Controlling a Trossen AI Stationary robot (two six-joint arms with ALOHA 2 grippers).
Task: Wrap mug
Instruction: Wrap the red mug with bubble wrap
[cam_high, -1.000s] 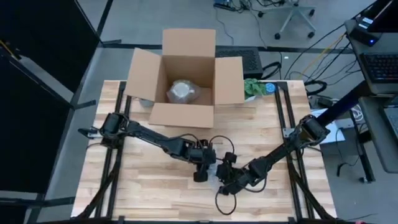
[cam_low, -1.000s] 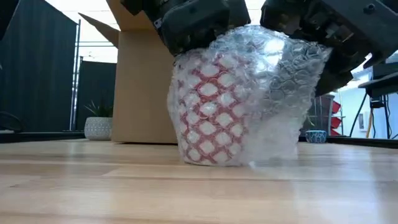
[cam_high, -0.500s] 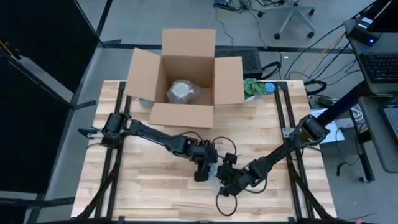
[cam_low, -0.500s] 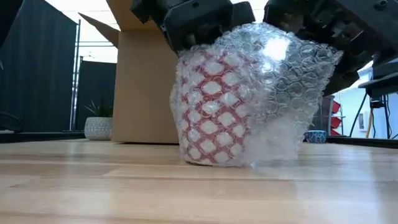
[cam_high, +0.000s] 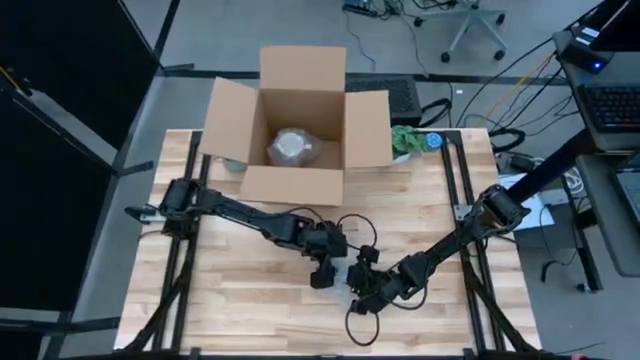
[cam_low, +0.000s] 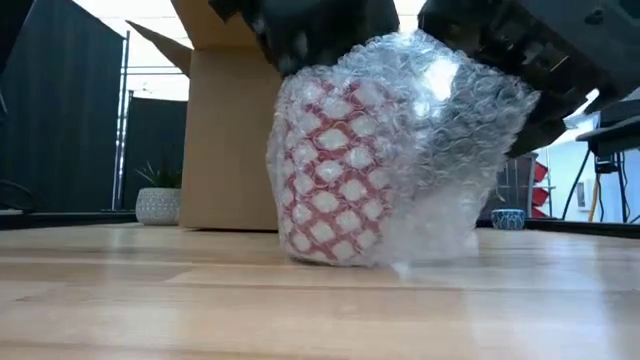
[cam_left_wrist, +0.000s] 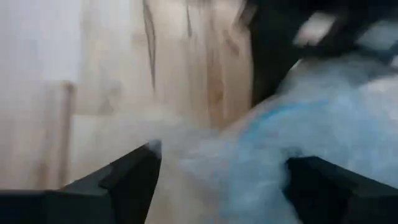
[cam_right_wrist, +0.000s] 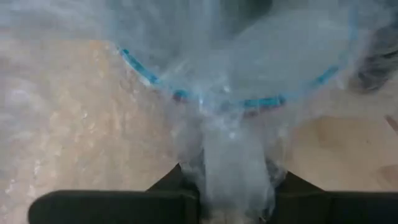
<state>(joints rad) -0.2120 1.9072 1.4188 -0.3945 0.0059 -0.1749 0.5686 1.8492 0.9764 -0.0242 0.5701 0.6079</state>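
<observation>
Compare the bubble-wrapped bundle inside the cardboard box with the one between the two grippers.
The bundle in the cardboard box lies alone in the open box at the table's far edge, untouched; the mug bundle stands on the table's near half with the left gripper and right gripper over it. The box bundle shows only pale contents from above; the mug bundle shows a red-and-white lattice pattern. Both are covered in clear bubble wrap.

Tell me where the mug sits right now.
In the high view the mug, swathed in bubble wrap, stands near the table's front centre, between the left gripper and right gripper, well in front of the open cardboard box.
</observation>
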